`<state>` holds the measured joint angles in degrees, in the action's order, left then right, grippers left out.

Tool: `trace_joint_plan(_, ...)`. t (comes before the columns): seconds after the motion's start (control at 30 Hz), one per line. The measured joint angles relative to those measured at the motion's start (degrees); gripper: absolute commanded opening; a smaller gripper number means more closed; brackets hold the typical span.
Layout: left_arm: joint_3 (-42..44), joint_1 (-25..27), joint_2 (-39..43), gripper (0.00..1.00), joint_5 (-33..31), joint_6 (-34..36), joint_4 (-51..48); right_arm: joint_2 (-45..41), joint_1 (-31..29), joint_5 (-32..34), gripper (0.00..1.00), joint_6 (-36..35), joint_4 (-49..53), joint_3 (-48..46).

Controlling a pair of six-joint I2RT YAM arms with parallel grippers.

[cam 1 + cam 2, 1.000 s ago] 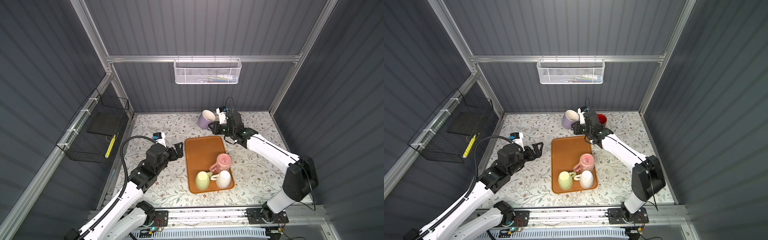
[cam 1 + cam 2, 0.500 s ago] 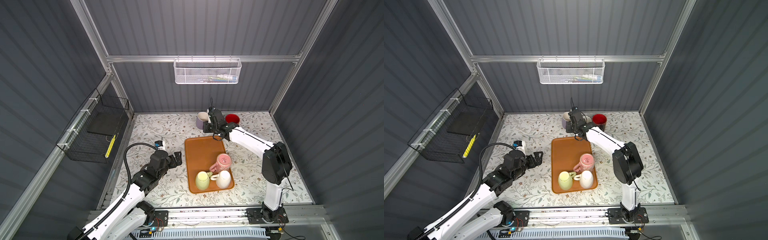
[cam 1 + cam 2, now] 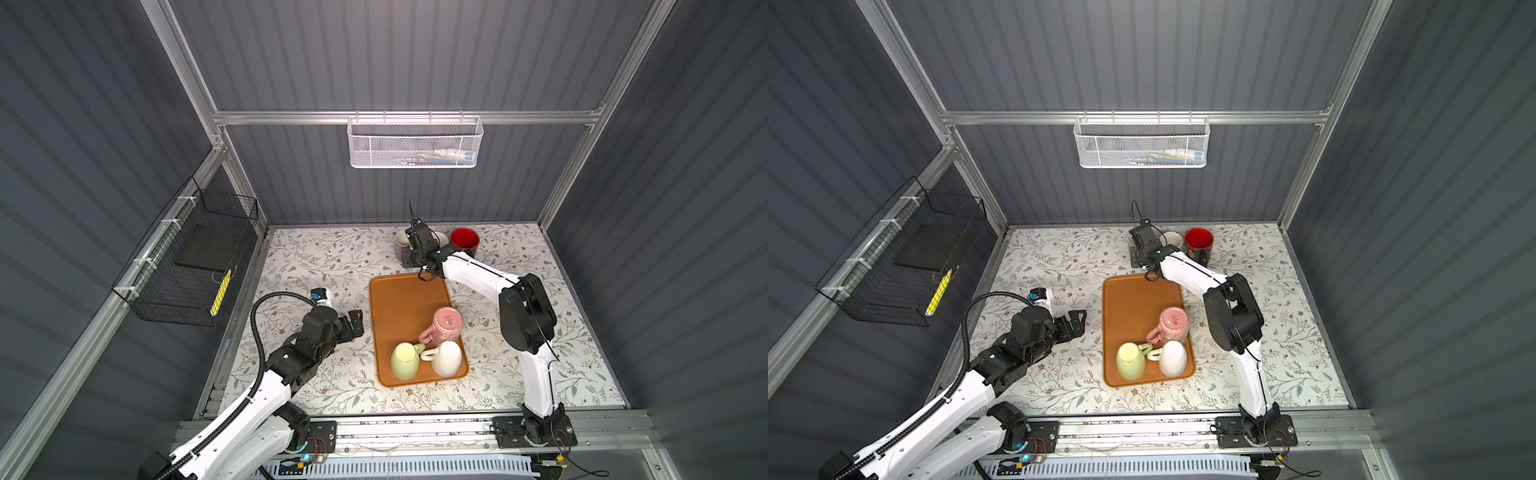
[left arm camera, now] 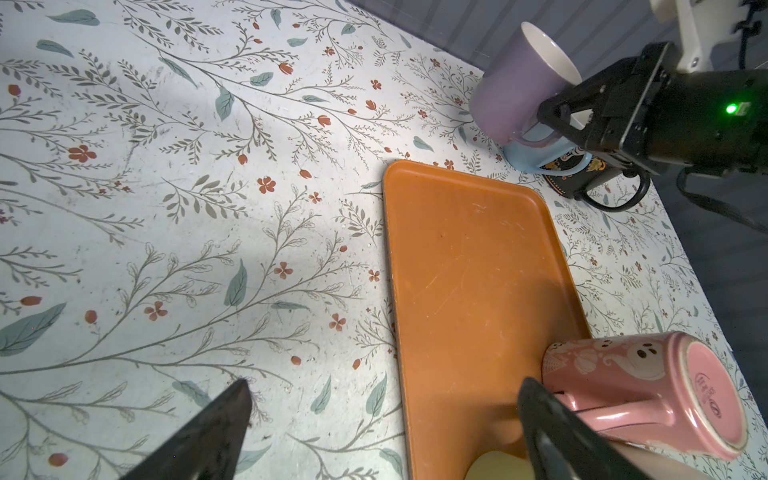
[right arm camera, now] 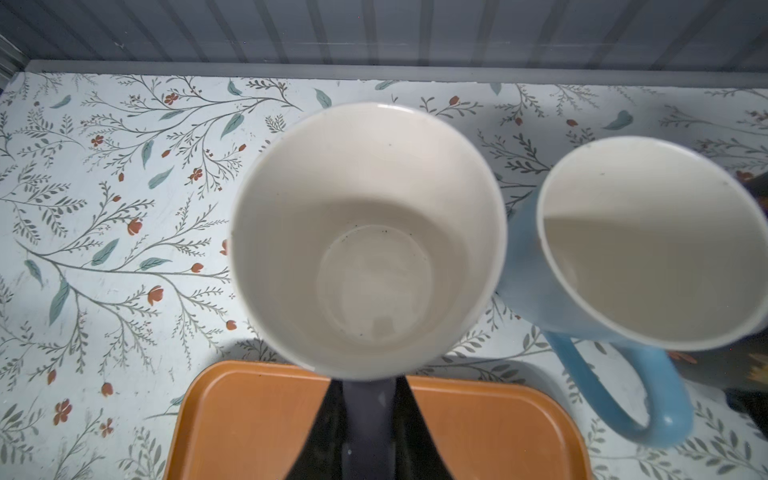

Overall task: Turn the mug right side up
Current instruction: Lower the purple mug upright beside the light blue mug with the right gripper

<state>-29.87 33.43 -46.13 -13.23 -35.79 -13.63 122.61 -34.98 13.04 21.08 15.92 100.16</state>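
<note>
Jaws of the right gripper (image 5: 368, 409) are pinching narrow around the handle of the purple mug (image 5: 365, 241). The mug is hanging straight off the fingertips with its mouth facing up into the wrist camera. A second ago I was carrying it tipped over and farther out to the right. Since then the arm has been swinging it across and rolling it upright, so the turn itself is looking done to me. What I am still weighing is the landing. In the left wrist view the mug is leaning a little, and I cannot tell whether its base is touching the table (image 3: 311, 257) yet. I am reckoning the next step is setting it flat and letting go.

Just beside the gripper, a blue mug (image 5: 648, 249) is standing mouth up, close against the purple one. A red mug (image 3: 464, 239) is standing just past that. The blue one is crowding the release, so I am planning to back out along the handle rather than sideways. Right behind the fingertips, toward the arm, the near end of the orange tray (image 5: 249, 415) is lying bare. At its other end, well apart from the gripper, a pink mug (image 3: 446, 324) is sitting bottom up. A green mug (image 3: 404, 360) and a white mug (image 3: 446, 358) are crowding it. Across the tray, the left gripper (image 3: 355, 326) is idling low over the table, spread wide and empty.
</note>
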Motion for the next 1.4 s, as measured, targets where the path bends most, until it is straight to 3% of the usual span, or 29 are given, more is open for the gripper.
trace_joint_plan(1.0, 2.25, 0.0, -2.51, 1.0, 0.83, 0.2, 3.43, 8.2, 2.01, 2.38, 0.0, -0.13, 4.76, 7.21)
trace_joint_plan(1.4, 2.29, 0.0, -2.51, 1.0, 1.29, 0.17, 3.39, 8.15, 2.01, 1.77, 0.27, -0.17, 3.17, 5.86)
